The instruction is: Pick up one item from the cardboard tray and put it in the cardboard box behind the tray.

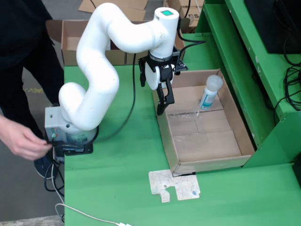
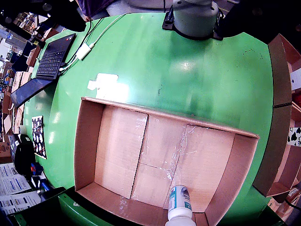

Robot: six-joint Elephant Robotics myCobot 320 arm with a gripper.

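You saw one white arm (image 1: 101, 70), one gripper (image 1: 163, 101), one cardboard tray (image 1: 188, 162), one bottle (image 1: 210, 92) inside it, one cardboard box (image 1: 75, 35) behind, one paper scrap (image 1: 174, 185), one laptop (image 2: 51, 61).

The tray (image 1: 186, 162) sits on the tabletop (image 1: 117, 179), right of the arm's base (image 1: 70, 134) in the fixed view. A bottle (image 1: 209, 92) stands in its far corner (against the wall). Behind the tabletop stands a box (image 1: 70, 42). The pincer (image 1: 162, 106) hangs over the tray's left wall.
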